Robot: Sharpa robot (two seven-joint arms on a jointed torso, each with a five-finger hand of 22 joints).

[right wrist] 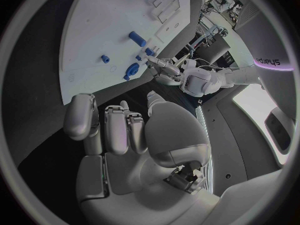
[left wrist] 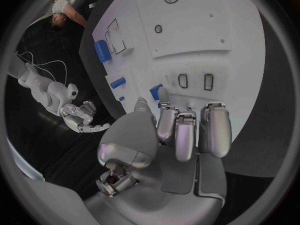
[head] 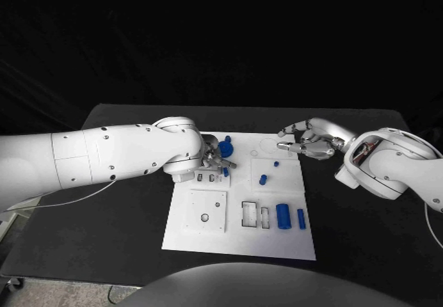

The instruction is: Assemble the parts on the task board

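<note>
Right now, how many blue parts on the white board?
7 visible: blue round part and two small ones by the left hand, two mid-board, two cylinders near edge. Hand may hide more.

White task board (head: 242,246) lies flat mid-table. Blue parts: two cylinders (head: 283,216) lying near its front right, small pegs (head: 263,180) standing mid-board, one piece (head: 226,149) at the rear.

The left arm (head: 102,157) reaches in level from the side, its wrist bent so the left robot hand (head: 214,165) points down and inward, fingers (left wrist: 186,132) held close together and lightly curled, thumb set apart. The right arm (head: 397,167) comes in from the opposite side, elbow bent, forearm angled back. The right robot hand (head: 312,142) is raised, fingers (right wrist: 106,127) parted and gently curved, holding nothing.
</note>
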